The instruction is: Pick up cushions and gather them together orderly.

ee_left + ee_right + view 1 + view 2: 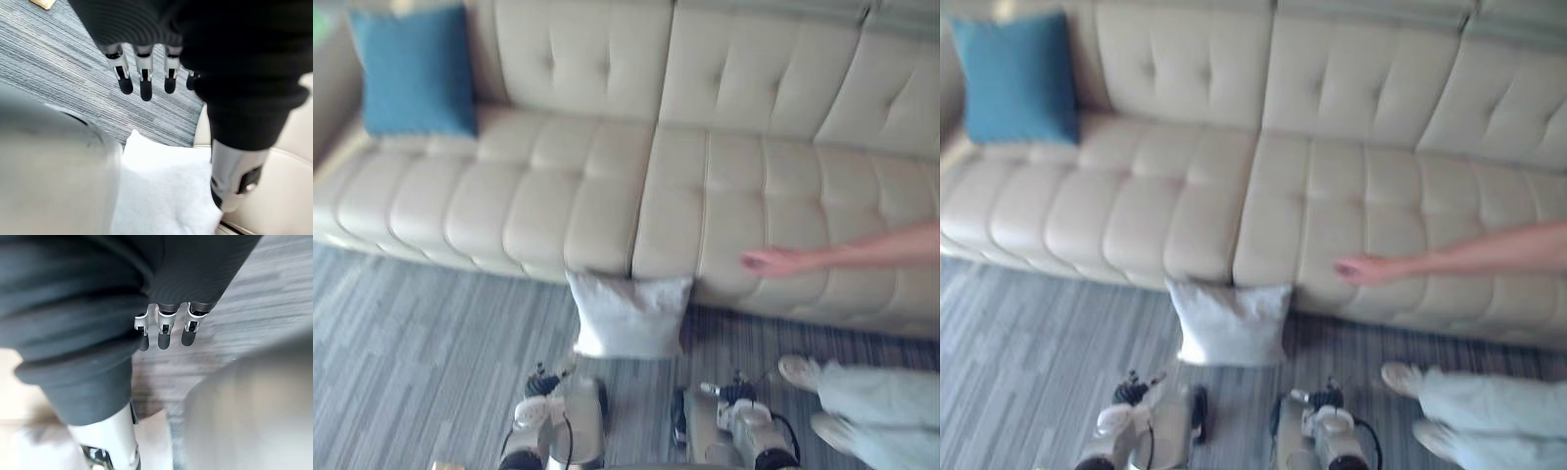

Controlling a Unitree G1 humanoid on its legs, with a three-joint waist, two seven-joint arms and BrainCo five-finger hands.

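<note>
Grey striped carpet [411, 343] in the foreground, with a long beige tufted sofa [744, 196] across the far side. On the sofa's left end, a blue cushion [416, 70], upright, leaning on the backrest in the corner by the armrest. Down on the carpet, a pale cushion [628, 315], standing on edge and propped against the sofa's front, just below the seam between two seat sections. Well apart, these two: one up on the seat at the left, the other on the floor near the middle.

From the right, a person's arm [881, 247] stretched out over the seat, with the person's hand [771, 259] near the seat's front edge, to the right of the pale cushion and above it. Hovering or resting there: cannot tell. At the lower right, light trousers [881, 397] and pale shoes [798, 372] on the carpet, close before the sofa.

Left hand [145, 78] over the carpet, fingers straight and side by side, thumb held apart. Holds nothing. Just past it, the pale cushion against the sofa's front. Thumb close by the cushion's edge; touching or not, cannot tell.

Right hand [165, 330] likewise over the carpet, fingers straight in a row, thumb apart. Grasps nothing.
</note>
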